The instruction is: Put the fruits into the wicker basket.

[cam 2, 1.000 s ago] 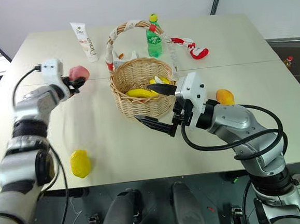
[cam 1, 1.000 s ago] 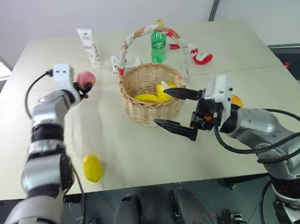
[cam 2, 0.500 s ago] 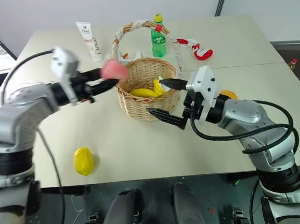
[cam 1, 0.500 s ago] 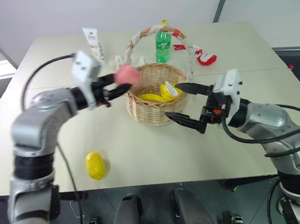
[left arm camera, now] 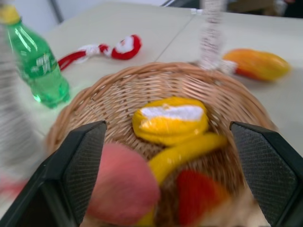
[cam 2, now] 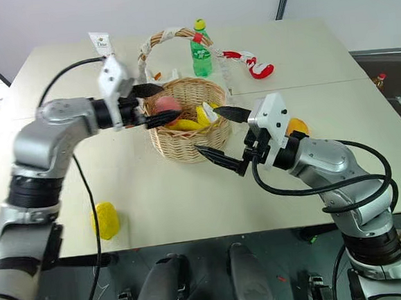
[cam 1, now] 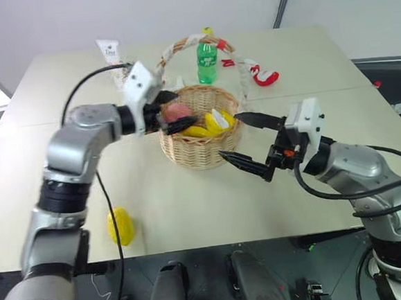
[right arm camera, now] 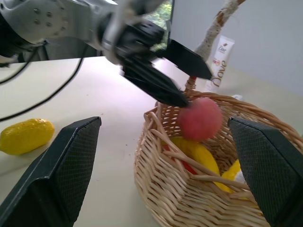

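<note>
Left gripper (cam 2: 157, 105) is spread wide over the wicker basket (cam 2: 179, 141), right gripper (cam 2: 224, 135) open and empty too, so the peach (cam 2: 167, 104) could bounce off the rim.

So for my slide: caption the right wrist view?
Open left gripper over the basket, peach at its tips; lemon on the table.

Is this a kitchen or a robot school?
More like a robot practice room, probably a lab: a plain pale table against bare walls, holding toy fruit such as a lemon, a wicker basket, a green bottle and a white tube.
</note>
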